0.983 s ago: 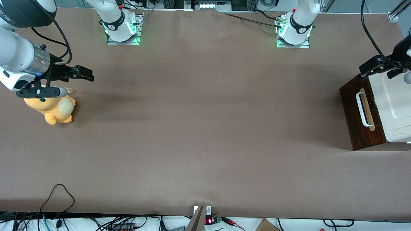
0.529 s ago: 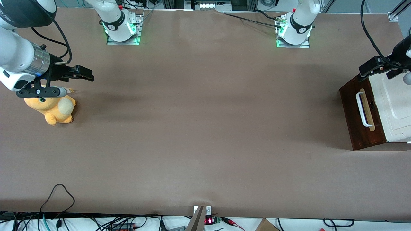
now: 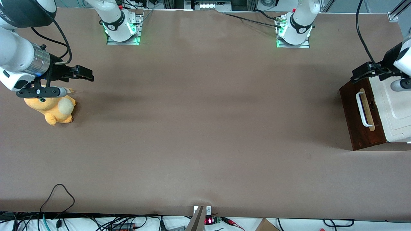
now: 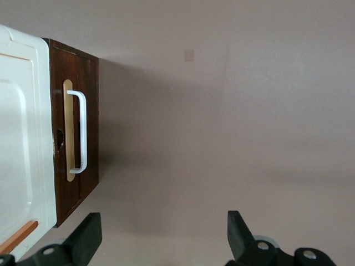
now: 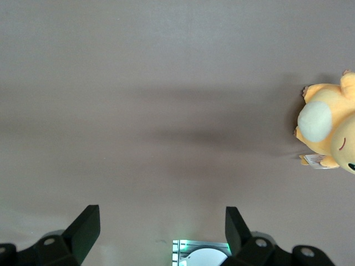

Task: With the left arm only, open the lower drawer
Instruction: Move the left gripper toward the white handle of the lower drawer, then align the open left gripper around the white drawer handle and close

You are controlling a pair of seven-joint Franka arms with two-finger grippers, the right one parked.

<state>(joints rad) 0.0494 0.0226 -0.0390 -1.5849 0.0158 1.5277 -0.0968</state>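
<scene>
Fingers [image 4: 89, 237] of the left arm's gripper [image 3: 361, 73] are spread apart, grasping nothing, hovering above the cabinet's corner. Lower drawer [image 3: 361, 114] sits shut at the working arm's end of the tabletop [image 3: 205, 128], white handle [image 4: 79, 132] untouched.

Your brown table [image 3: 205, 128] carries a cabinet [image 3: 395, 109] at the working arm's end and a plush toy [image 3: 53, 109] at the parked arm's; the gripper [image 3: 361, 72] hangs above the cabinet.

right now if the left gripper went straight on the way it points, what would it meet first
Probably the bare table. The open left gripper points down beside the cabinet, and the lower drawer's handle lies off its line.
</scene>
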